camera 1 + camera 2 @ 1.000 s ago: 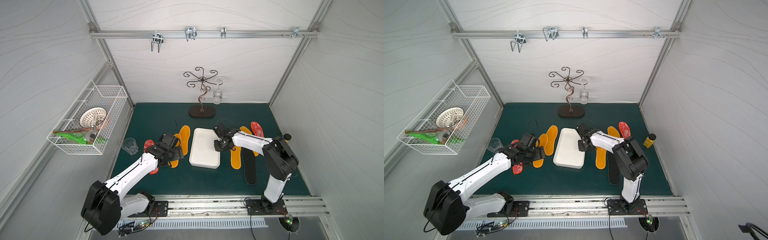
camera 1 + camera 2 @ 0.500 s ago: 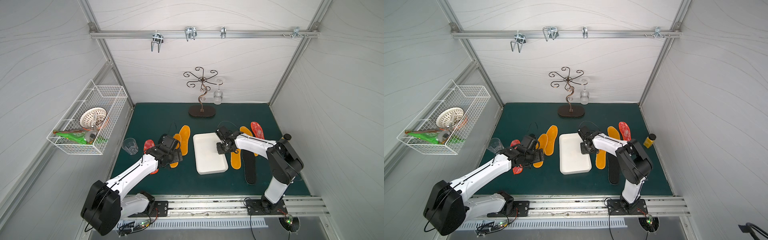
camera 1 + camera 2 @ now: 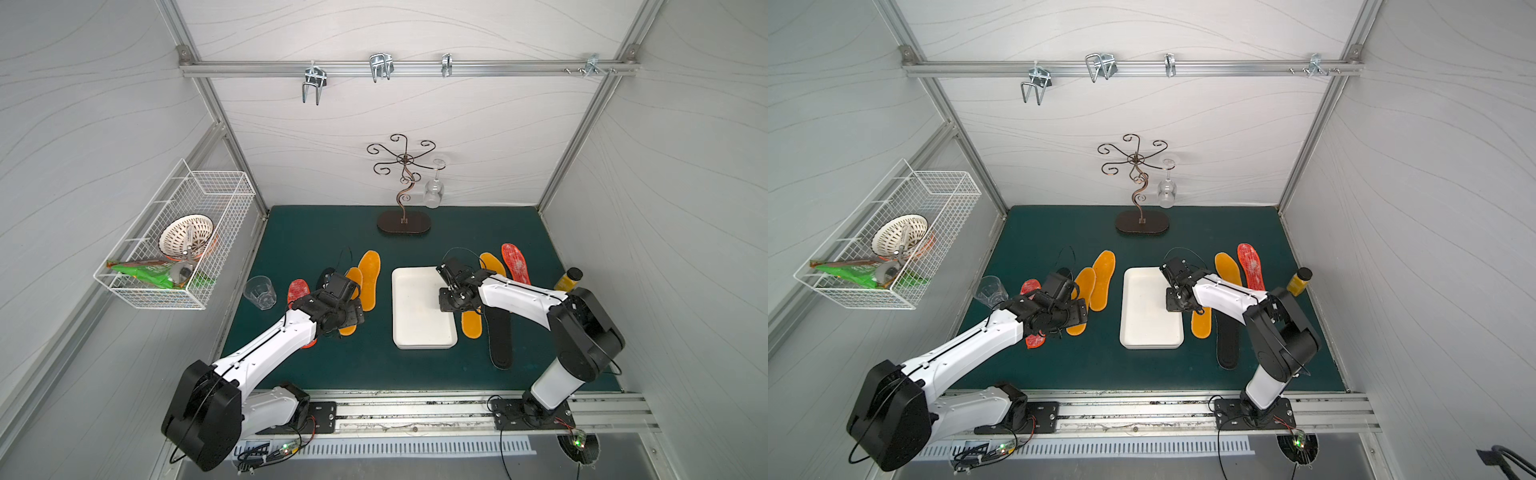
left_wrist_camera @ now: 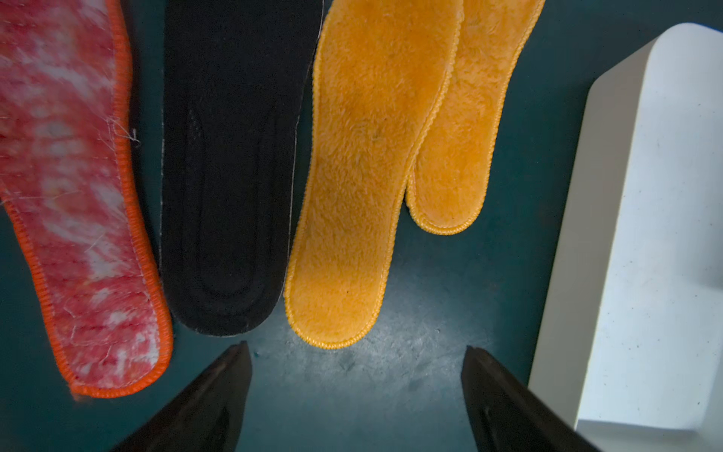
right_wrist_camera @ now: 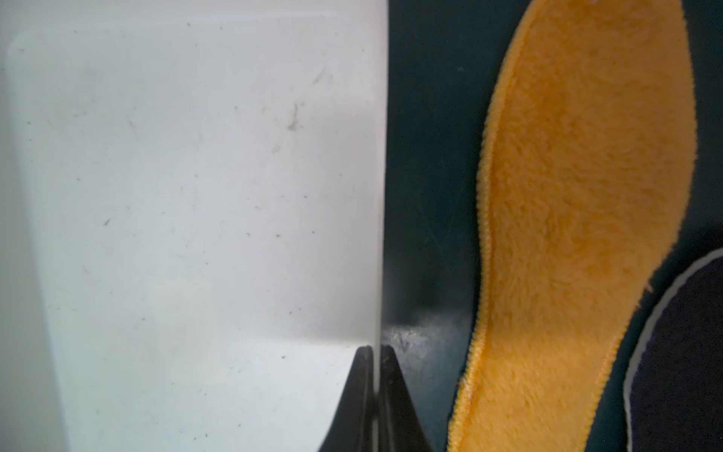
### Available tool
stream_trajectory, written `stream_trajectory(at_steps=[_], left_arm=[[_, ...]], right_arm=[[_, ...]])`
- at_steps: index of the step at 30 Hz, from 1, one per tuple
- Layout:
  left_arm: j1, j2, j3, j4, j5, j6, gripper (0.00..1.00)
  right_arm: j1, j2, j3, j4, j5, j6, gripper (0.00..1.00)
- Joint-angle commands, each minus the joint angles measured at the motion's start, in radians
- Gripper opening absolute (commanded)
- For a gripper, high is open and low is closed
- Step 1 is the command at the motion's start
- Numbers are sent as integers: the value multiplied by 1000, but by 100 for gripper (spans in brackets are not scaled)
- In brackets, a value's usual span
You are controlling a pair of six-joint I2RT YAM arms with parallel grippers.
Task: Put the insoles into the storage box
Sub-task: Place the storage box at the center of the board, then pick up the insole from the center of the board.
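Green mat, covering the whole work surface, bears everything below. White wire basket, hung on the wall to the robot's left, holds kitchen oddments. White storage box, shallow and low-rimmed, lies at the centre of the mat with nothing in it; in both top views its long side runs front to back. Dark metal stand, at the back of the mat, has one wine glass hanging upside down. Insoles, eight, all flat on the mat outside the box. Left group: red speckled insole, black insole, orange insole, and a second orange insole whose edge the first appears to overlap. Right group: orange insole just beside the box, black insole, a further orange insole and a red insole towards the back. Left gripper, jaws spread wide and holding nothing, hovers over the heel ends of the left group. Right gripper, jaws pinched together on the box's thin right rim. Clear tumbler, at the mat's left edge. Yellow bottle, dark cap, at the right edge.
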State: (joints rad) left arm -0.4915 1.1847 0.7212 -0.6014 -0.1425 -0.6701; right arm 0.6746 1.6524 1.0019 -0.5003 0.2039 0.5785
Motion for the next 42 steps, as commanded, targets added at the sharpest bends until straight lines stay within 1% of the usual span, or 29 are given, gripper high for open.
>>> stream_trajectory(at_steps=[1, 5, 9, 12, 13, 15, 16, 20, 21, 24, 26, 27, 29, 30, 34, 36, 39, 41, 42], left_arm=[[1, -8, 3, 30, -18, -5, 89], [1, -1, 3, 35, -18, -6, 89], [1, 1, 2, 40, -20, -5, 89], [1, 5, 4, 43, -22, 2, 87], [2, 7, 9, 43, -19, 8, 85], [1, 15, 25, 40, -12, 18, 81], [1, 20, 38, 35, -10, 25, 77], [0, 32, 105, 18, -20, 43, 73], [-1, 38, 122, 16, -25, 49, 72], [0, 77, 189, 8, -45, 79, 67], [-1, 132, 246, -18, -62, 91, 63], [0, 156, 268, -26, -66, 98, 62], [2, 210, 304, -33, -76, 107, 56], [4, 231, 318, -35, -75, 109, 55], [31, 317, 367, -38, -53, 129, 59], [55, 349, 380, -40, -32, 139, 59], [80, 389, 388, -30, -9, 161, 62], [83, 416, 397, -17, 3, 176, 62], [84, 427, 401, -9, 6, 178, 60]], right_arm=[[-5, 13, 9, 30, -16, 34, 4], [-3, 35, 22, 44, -51, 42, 5], [-3, 46, 26, 48, -60, 52, 6], [-3, 44, 25, 53, -62, 47, 14], [-3, 44, 28, 53, -64, 40, 19], [-4, 34, 32, 48, -69, 27, 37], [-2, 24, 33, 44, -69, 18, 45], [-2, -46, 41, 9, -23, -17, 61], [-3, -64, 48, -8, -1, -30, 63], [-2, -141, 62, -47, 72, -79, 66], [-4, -199, 56, -50, 117, -113, 67], [-2, -218, 50, -40, 127, -136, 67], [-3, -266, 21, -9, 137, -169, 67], [-2, -282, 6, 8, 137, -177, 67], [0, -327, -88, 108, 92, -196, 67], [12, -329, -130, 154, 84, -199, 67], [34, -321, -175, 210, 65, -225, 67], [52, -313, -191, 233, 80, -240, 67], [57, -315, -199, 247, 81, -246, 67]])
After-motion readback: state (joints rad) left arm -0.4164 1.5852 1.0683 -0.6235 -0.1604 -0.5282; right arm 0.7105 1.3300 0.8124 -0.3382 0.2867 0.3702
